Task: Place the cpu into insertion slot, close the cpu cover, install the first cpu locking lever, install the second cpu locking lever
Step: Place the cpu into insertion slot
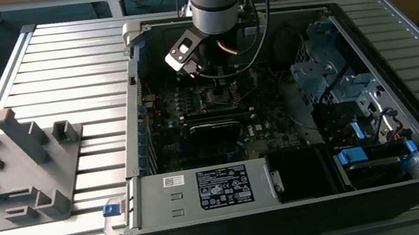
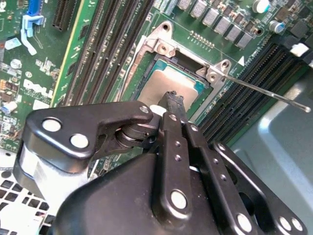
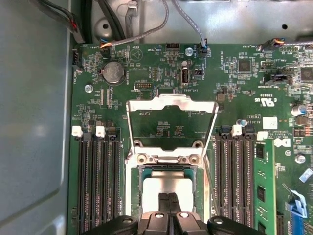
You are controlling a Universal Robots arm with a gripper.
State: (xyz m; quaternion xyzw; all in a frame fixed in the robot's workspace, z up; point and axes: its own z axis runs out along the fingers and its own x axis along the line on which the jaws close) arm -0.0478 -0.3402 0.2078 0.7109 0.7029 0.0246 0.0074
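Note:
The cpu point(image 3: 168, 183), a dull silver square, lies flat in the insertion slot point(image 3: 132, 196), also seen in the second wrist view as cpu point(image 2: 161, 83) inside the slot's metal rim point(image 2: 146, 68). The cpu cover point(image 3: 171, 104), a silver frame with a large window, is swung open and lies back beyond its hinge. My gripper point(image 3: 169, 198) is right above the cpu's middle with its black fingers point(image 2: 174, 100) pressed together and nothing between them. A thin locking lever point(image 2: 264, 90) sticks out free beside the slot. In the exterior view the gripper point(image 1: 215, 74) hangs over the slot point(image 1: 221, 95).
Black memory slots point(image 3: 95, 181) flank the socket on both sides, one holding a green module point(image 3: 264, 186). Cables point(image 3: 146, 29) and a coin battery point(image 3: 113, 72) lie beyond the cover. The open computer case point(image 1: 133, 104) has a labelled power supply point(image 1: 203, 190). A grey fixture point(image 1: 17, 165) stands at the exterior view's left.

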